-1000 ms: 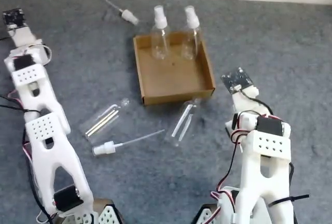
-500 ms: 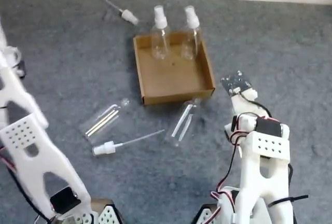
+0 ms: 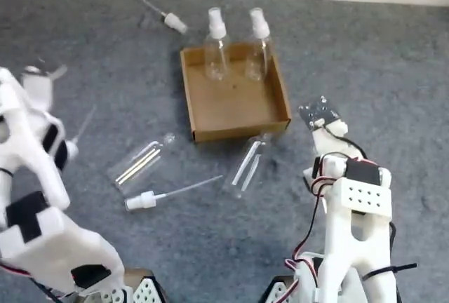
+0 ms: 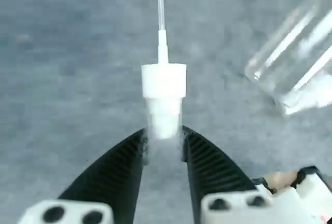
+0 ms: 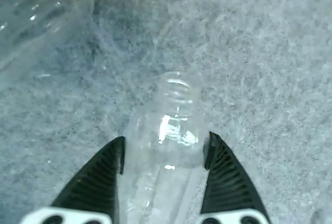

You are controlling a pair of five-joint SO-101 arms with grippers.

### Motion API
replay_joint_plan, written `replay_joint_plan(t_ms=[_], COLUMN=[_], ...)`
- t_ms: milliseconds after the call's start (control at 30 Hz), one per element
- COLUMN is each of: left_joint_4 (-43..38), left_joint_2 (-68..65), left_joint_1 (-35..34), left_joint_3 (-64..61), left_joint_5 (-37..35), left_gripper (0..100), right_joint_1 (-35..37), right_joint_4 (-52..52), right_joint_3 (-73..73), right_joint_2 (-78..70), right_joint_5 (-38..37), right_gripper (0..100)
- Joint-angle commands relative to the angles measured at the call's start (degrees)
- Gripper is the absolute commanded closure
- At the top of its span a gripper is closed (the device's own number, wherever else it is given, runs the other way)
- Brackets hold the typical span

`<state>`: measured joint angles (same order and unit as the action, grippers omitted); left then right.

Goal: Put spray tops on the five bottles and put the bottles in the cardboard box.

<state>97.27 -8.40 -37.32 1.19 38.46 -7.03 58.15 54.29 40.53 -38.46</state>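
Note:
My left gripper (image 4: pixel 164 133) is shut on a white spray top (image 4: pixel 164 86) whose thin tube points away from it, above the grey carpet at the table's left. A clear bottle (image 4: pixel 301 63) lies close by. My right gripper (image 5: pixel 166 142) is shut on an open-necked clear bottle (image 5: pixel 174 99), to the right of the cardboard box (image 3: pixel 238 131). Two capped bottles (image 3: pixel 216 54) (image 3: pixel 258 50) stand at the box's back. Two uncapped bottles lie in front of the box, one on the left (image 3: pixel 140 161) and one on the right (image 3: pixel 245 166).
A loose spray top (image 3: pixel 144 200) with a long tube lies in front of the left lying bottle. Another spray top (image 3: pixel 172 21) rests at the back, left of the box. The right arm's white body (image 3: pixel 354 205) stands at the front right.
The left arm has swung from its stretch along the left edge, nearer and higher, and its spray top's tube now shows at the left. The right arm has stayed put.

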Motion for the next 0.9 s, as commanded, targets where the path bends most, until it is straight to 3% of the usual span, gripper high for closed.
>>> replay_joint_plan(t_ms=[0, 167, 300, 367, 500, 600, 700, 867], left_joint_4=[-8.2, -17.5, -20.5, -20.4, -20.4, -18.8, -14.9, -11.8], left_joint_2=[6.6, 7.0, 7.1, 7.1, 7.1, 7.2, 7.2, 6.8], left_joint_1=[1.5, -4.7, -8.1, -7.9, -5.4, -2.9, -0.2, 3.6], left_joint_3=[-15.0, -15.7, -13.6, -12.4, -11.0, -11.1, -11.3, -11.5], left_joint_5=[7.0, 10.5, 10.4, 11.1, 22.5, 23.4, 22.1, 7.0], left_gripper=[99, 88, 88, 89, 89, 89, 89, 89], right_joint_1=[0.7, 0.5, 0.7, 0.7, 0.7, 0.7, 0.7, 0.7], right_joint_4=[-0.7, -0.7, -0.7, -0.7, -0.7, -0.7, -0.7, -0.7], right_joint_3=[-0.4, -0.4, -0.4, -0.4, -0.5, -0.5, -0.5, -0.5], right_joint_2=[0.0, 0.0, 0.0, 0.0, 0.0, 0.0, 0.0, 0.0], right_joint_5=[-0.3, -0.3, -0.3, -0.3, -0.3, -0.3, -0.3, -0.3], right_gripper=[99.5, 99.5, 99.5, 99.5, 99.5, 99.5, 99.5, 99.5])
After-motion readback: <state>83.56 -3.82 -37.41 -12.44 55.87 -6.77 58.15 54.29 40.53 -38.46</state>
